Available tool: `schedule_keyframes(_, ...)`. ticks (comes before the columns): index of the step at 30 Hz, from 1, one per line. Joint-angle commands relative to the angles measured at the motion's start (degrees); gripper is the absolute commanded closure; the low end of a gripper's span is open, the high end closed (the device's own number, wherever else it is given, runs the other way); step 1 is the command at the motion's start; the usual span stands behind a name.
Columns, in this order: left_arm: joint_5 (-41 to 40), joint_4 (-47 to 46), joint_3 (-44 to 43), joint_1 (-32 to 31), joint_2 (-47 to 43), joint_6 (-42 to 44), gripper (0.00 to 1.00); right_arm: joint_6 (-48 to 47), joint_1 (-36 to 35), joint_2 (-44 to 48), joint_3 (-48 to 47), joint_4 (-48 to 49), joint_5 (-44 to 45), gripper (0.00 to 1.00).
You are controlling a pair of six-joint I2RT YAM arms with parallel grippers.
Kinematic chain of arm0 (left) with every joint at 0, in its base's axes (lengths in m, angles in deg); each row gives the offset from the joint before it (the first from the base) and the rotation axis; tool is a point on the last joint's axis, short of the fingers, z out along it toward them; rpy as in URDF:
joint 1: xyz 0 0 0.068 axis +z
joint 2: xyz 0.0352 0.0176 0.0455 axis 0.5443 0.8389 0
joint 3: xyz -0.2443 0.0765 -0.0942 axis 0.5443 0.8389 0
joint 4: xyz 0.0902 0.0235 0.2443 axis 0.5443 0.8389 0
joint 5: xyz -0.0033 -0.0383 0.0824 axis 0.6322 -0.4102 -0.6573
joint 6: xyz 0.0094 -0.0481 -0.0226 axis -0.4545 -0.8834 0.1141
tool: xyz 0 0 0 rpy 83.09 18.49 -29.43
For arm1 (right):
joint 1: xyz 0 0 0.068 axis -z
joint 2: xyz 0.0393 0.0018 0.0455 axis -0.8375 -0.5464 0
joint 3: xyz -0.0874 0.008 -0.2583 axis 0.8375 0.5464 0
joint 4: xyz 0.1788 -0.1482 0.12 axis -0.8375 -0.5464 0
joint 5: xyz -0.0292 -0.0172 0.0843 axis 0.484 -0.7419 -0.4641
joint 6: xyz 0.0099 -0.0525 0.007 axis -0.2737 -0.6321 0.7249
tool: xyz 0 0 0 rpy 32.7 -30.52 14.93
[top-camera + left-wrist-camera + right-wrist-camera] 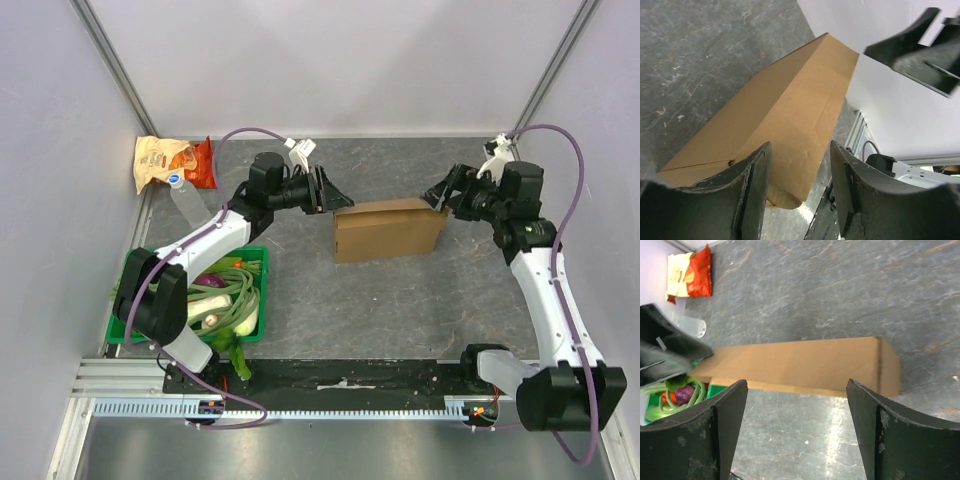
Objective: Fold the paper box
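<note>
The paper box [390, 230] lies in the middle of the grey desk [400, 310], its top flap not fully closed, its long side running left to right. From above, the left hand [335, 192] sits at the box's far left corner and the right hand [437, 197] at its far right corner. That view does not show whether either one touches the cardboard.

The wrist cameras make this clearer. The left wrist view looks along the box's length. The black fingers stand apart on either side of its near end and clamp nothing, and the other hand hangs beyond the far end. The right wrist view shows its fingers spread wide and the box lying beyond them with nothing gripped.

Only the top view shows the whole green crate [264, 290] of vegetables [225, 290] by the left arm. The snack bag [172, 165] lies in the far left corner.
</note>
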Motion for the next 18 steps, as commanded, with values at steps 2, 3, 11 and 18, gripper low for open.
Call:
schedule_keyframes(2,-2.01,4.72,-4.88,-0.12,-1.06,6.78,0.43,11.66,-3.33,6.65,1.90,-2.78,10.34,0.09)
schedule_keyframes(3,-2.53,5.24,-6.01,-0.20,-1.06,8.09,0.46,15.20,-3.33,8.75,4.44,-0.59,6.78,0.12)
schedule_keyframes(11,2.21,9.02,-10.77,-1.34,2.01,10.65,0.75,31.75,-14.57,12.11,21.16,18.93,4.72,0.43)
schedule_keyframes(18,0.01,9.47,-6.90,-2.40,0.43,13.91,0.77,44.59,-20.64,8.77,29.78,39.59,5.94,0.36)
